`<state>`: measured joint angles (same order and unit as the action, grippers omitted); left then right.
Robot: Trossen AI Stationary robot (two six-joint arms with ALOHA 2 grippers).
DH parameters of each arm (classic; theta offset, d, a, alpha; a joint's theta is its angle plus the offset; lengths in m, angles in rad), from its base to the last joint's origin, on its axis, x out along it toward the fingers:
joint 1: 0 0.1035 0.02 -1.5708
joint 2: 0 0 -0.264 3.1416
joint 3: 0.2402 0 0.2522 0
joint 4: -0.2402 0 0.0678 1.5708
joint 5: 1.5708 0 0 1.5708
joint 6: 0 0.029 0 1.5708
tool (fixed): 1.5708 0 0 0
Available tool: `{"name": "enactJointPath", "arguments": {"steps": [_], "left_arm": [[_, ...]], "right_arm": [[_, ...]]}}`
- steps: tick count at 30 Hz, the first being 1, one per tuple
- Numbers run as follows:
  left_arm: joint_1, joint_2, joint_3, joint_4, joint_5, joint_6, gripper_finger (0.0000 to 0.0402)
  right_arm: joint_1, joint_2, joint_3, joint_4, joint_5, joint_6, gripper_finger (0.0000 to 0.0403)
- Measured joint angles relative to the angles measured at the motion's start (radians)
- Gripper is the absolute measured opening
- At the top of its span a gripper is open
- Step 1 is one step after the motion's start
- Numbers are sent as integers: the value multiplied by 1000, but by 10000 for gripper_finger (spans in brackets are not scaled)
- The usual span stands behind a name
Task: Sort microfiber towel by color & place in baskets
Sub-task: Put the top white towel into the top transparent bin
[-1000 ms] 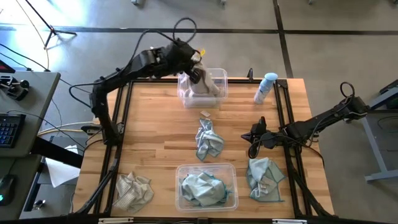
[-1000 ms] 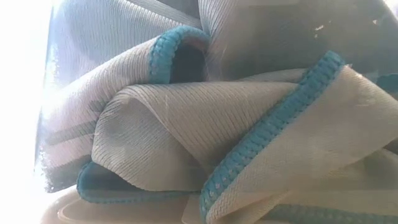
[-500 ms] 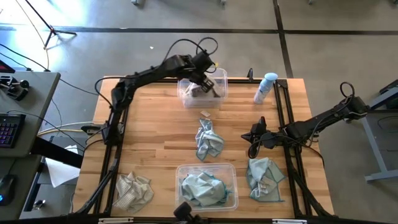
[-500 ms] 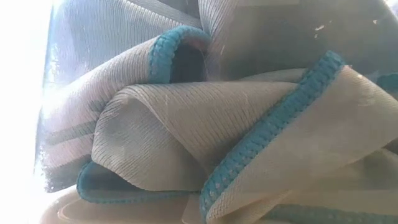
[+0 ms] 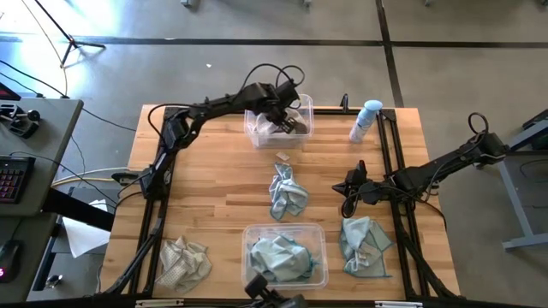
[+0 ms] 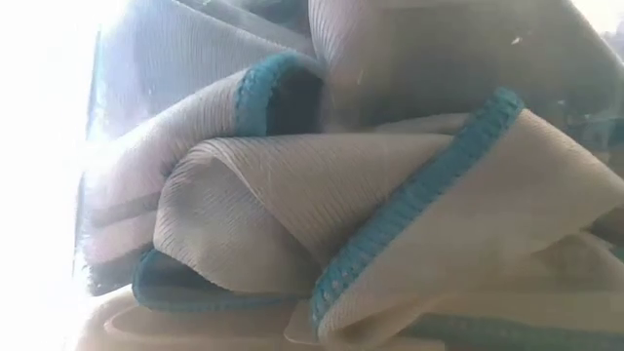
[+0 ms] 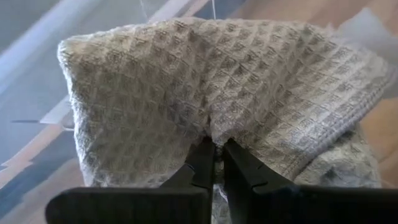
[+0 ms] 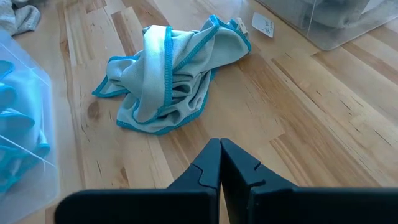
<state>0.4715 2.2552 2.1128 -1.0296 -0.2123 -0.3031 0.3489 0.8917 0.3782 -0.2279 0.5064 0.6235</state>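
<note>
My left gripper (image 5: 289, 122) reaches down into the far clear basket (image 5: 253, 130) and is shut on a beige waffle-weave towel (image 7: 205, 81), which lies bunched inside it (image 5: 276, 125). My right gripper (image 5: 348, 197) waits shut above the table's right side with nothing in it (image 8: 219, 149). A teal-edged towel (image 5: 287, 192) lies crumpled mid-table, and shows in the right wrist view (image 8: 168, 74). Another teal towel (image 5: 364, 244) lies near the right front. A beige towel (image 5: 182, 261) lies at the left front. The near basket (image 5: 248, 235) holds teal towels, which fill the low view (image 6: 341, 195). My left gripper pinches a raised fold of the beige towel (image 7: 211, 132) between its two fingers, which stand almost together. The fingers come from above, slanting down into the basket. The cloth spreads out beyond the fingers and sits in the basket, slack.
A blue-capped spray bottle (image 5: 366, 120) lies at the far right. A small white tag (image 5: 283, 156) lies just in front of the far basket. A black metal frame (image 5: 168, 171) runs along the table's sides. Bare wood lies at the table's left middle.
My left gripper has gone down and tipped steeper, from above the far basket into it, carrying the beige towel. The towel hung above the basket's rim before and now sits bunched inside it.
</note>
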Motion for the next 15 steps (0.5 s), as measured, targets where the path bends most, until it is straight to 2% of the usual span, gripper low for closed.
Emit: {"name": "enactJointPath", "arguments": {"steps": [7, 15], "left_arm": [[-7, 0, 0, 5, 1, 1, 36], [-8, -27, 0, 1, 1, 8, 89]], "right_arm": [[0, 0, 0, -9, 0, 1, 0], [0, 0, 0, -13, 0, 5, 0]]}}
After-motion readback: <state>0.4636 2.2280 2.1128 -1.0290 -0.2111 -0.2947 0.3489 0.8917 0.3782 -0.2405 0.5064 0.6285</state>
